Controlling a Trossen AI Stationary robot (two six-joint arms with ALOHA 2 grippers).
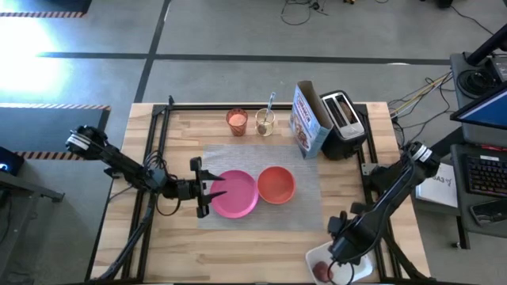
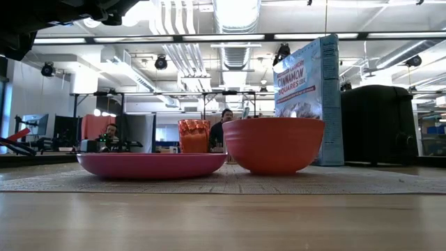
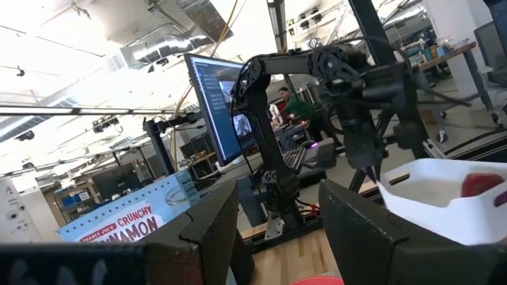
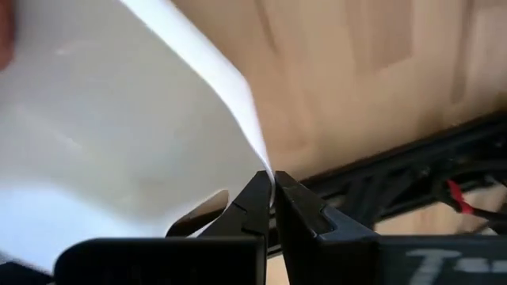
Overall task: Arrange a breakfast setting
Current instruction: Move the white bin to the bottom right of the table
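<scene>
While right tool pinches white tray rim, apple half hidden, left tool spread.

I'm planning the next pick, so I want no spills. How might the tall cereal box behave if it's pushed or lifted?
The cereal box stands upright on a narrow base, so a push high up would likely tip it. Its top looks open in the high view, so tilting it could spill. Being cardboard, its walls would probably flex under a hard squeeze.
</scene>
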